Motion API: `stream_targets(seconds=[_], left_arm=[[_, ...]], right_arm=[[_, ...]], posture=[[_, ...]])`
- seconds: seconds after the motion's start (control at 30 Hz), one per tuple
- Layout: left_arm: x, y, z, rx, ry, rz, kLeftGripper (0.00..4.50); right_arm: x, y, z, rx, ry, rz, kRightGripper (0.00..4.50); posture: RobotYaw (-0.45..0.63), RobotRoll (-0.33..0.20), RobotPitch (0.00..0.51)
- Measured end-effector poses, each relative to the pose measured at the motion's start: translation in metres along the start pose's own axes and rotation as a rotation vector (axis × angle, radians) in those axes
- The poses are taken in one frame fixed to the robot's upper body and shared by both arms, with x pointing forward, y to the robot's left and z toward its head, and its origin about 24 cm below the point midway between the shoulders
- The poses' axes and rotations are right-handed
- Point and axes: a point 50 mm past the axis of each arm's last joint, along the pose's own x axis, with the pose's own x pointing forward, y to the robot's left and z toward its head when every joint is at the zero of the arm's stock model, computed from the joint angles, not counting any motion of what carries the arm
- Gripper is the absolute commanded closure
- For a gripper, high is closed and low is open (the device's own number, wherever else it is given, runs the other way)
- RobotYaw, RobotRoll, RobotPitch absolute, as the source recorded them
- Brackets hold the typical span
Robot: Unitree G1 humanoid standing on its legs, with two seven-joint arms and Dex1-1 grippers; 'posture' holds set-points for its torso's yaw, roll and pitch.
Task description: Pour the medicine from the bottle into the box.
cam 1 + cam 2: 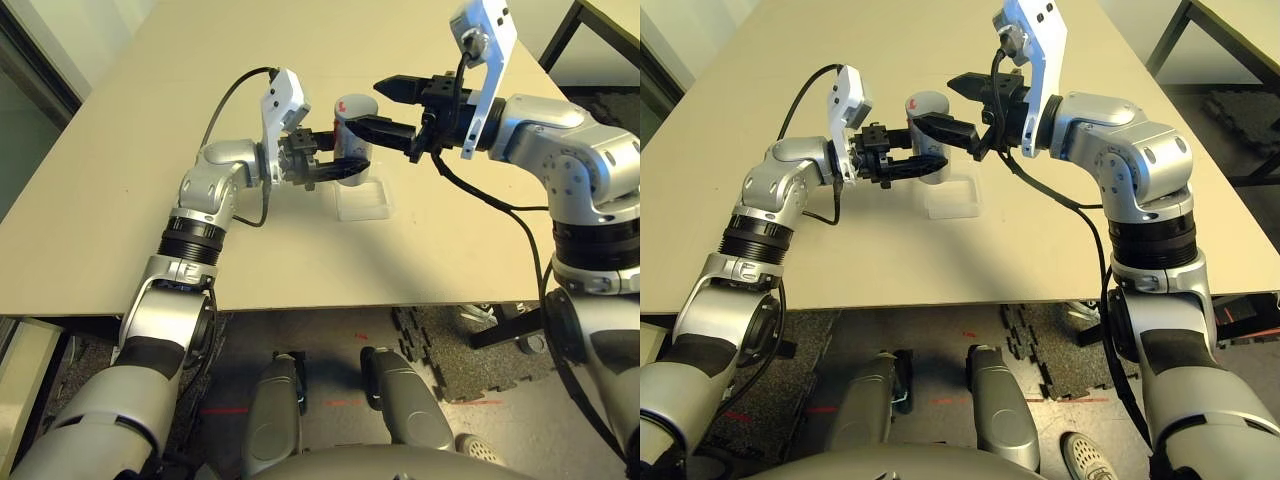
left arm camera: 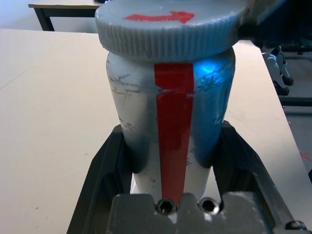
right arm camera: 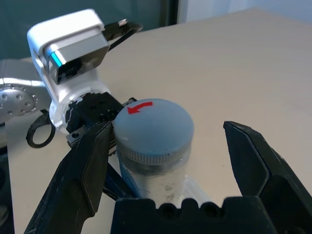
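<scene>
A: Left wrist view: the left gripper (image 2: pixel 168 161) is clenching the bottle (image 2: pixel 170 122) low on its body, upright just behind the box (image 1: pixel 364 203). What should it be doing?

B: Holding steady while the right gripper (image 3: pixel 168 146), fingers spread either side of the cap (image 3: pixel 153 129), is closing squarely to twist. Its own view is showing that gap.
</scene>
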Motion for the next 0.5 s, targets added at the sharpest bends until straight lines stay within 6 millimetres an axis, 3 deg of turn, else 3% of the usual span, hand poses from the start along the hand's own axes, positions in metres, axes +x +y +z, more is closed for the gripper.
stream_targets(seconds=[0.13, 0.33, 0.5], left_arm=[[0.0002, -0.0001, -0.0001, 0.000, 0.000, -0.001, 2.04], [0.0004, -0.0002, -0.0001, 0.002, 0.001, -0.001, 2.04], [0.0004, -0.0001, -0.0001, 0.004, 0.002, 0.000, 2.04]], right_arm=[[0.0022, -0.0010, 0.0031, -0.014, 0.000, 0.000, 0.17], [0.0076, 0.0038, 0.0035, -0.013, -0.006, 0.037, 1.92], [0.0075, 0.0044, 0.0036, -0.014, -0.006, 0.048, 1.92]], posture=[[-0.18, 0.000, 0.150], [-0.19, 0.000, 0.153], [-0.19, 0.000, 0.151]])
